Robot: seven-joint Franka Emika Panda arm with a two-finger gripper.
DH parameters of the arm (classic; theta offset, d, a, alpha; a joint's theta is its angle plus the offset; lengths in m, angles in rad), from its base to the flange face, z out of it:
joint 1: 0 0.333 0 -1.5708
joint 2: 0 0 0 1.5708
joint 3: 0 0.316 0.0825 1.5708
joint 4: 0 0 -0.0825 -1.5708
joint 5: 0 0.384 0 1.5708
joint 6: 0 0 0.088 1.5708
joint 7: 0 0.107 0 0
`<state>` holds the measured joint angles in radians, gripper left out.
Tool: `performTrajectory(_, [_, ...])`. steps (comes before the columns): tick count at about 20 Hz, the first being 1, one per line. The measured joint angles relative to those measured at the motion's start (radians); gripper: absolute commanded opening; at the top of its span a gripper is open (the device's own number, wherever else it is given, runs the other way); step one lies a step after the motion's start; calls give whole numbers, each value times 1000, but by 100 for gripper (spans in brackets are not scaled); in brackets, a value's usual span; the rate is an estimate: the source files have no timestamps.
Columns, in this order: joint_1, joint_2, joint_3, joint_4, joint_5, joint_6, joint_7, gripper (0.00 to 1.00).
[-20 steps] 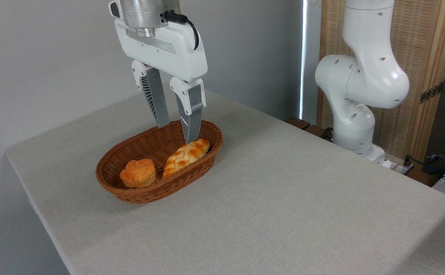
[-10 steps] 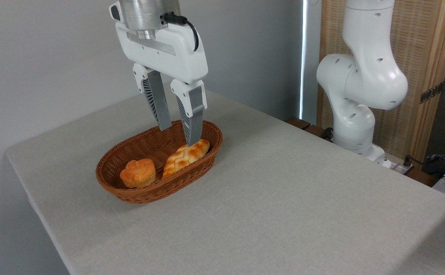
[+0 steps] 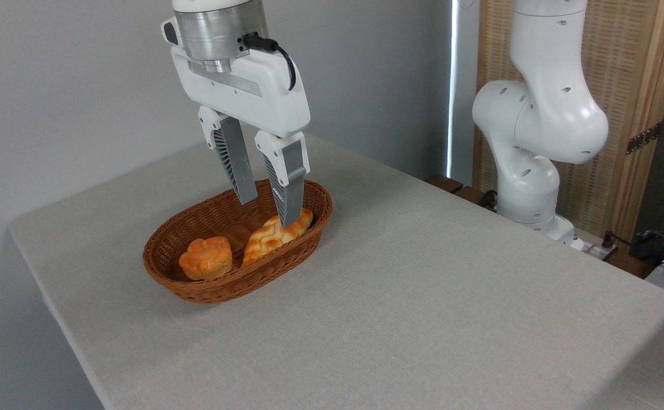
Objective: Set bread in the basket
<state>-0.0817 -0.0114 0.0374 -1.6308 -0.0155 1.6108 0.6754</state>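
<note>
A: Where was the end effector?

B: It hung over the far end of the basket, pointing straight down. Its two fingers stood wide apart with nothing between them.

A: And the bread?

B: It lay inside the basket, just below and toward the camera from the fingertips, stretched along the basket's right-hand wall. The nearer fingertip overlapped the loaf's far end in this view; I could not tell whether it touched the loaf or hung just above it.

A: Anything else in there?

B: A small round bun with a flower-shaped top sat lower left of the end effector, at the basket's near end, just beside the bread's near tip.

A: What did the basket rest on?

B: On the grey cloth-covered bench, directly under the end effector. The arm's white base stood well off to the right, beyond the bench's far edge, in front of a wooden screen.
</note>
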Motion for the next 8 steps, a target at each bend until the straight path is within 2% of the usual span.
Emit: performTrajectory(8, [1,0,19,0,0,0,-1,100])
